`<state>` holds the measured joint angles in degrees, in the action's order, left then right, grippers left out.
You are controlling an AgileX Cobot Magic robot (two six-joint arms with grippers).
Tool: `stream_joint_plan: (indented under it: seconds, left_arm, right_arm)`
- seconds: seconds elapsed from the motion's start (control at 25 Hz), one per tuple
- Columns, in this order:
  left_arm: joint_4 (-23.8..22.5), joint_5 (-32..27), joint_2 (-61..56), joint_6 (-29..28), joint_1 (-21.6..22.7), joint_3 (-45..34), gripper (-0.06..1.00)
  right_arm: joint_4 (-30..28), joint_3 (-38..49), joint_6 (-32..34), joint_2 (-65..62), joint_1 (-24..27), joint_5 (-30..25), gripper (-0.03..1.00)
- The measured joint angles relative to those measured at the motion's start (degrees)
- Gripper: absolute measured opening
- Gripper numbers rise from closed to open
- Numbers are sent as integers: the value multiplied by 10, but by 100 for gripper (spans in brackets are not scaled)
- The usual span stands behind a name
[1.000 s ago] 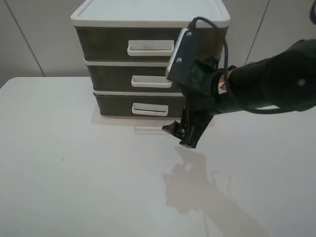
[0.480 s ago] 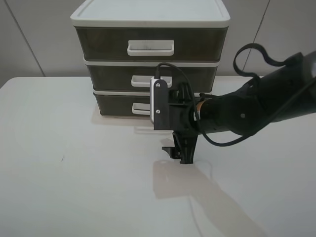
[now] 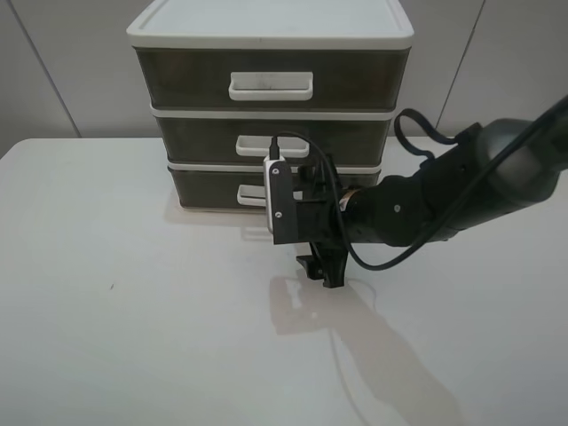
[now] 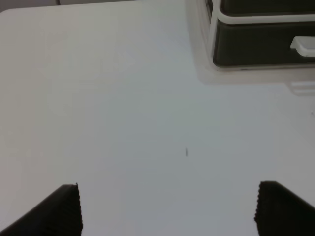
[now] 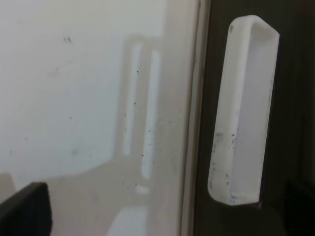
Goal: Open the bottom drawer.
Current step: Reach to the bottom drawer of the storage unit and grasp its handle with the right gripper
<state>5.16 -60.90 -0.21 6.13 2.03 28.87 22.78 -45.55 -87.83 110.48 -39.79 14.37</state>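
- Two hands are in play. The left hand (image 4: 170,211) hangs over bare white counter (image 3: 133,337), well out in front of the drawer unit (image 3: 266,27). Its two dark fingers (image 4: 64,210) are spread wide with nothing between them.
- A tiny dark speck (image 4: 186,152) marks the counter between that hand and the drawer unit.
- A soft shadow (image 3: 302,306) lies on the counter in front of the drawer unit, just under the right arm.
- The right hand (image 3: 322,272) is low over the counter, close in front of the drawer unit's lowest level. Its fingers are apart and hold nothing.
- A white-faced camera (image 3: 282,202) on that wrist, trailing a black cable (image 3: 297,140), sits between the viewer and the drawer unit's lower fronts.
- The bottom drawer (image 3: 209,186) is the lowest of three in the drawer unit. It is a smoky dark front that looks shut, level with the white frame.
- Its white loop handle (image 5: 241,113) fills the right wrist view, close ahead of the spread fingers but not touched. From above, the wrist camera covers part of it.
- The middle drawer (image 3: 204,139) sits above it in the drawer unit, with its handle partly behind the cable.
- The top drawer (image 3: 186,84) has the widest handle and is in full view.
- A pale panelled wall (image 3: 62,80) stands behind the drawer unit.
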Motion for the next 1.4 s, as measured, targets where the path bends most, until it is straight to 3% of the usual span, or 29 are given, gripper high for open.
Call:
stream_joint_plan:
  seconds: [1.16,1.4]
  left_arm:
    - [0,0,0,0,0,0,72]
    - [0,0,0,0,0,0,72]
  right_arm:
    - [37,-50,-12,53,-18,0,82]
    - [90,-50,-83,53,-18,-2,82]
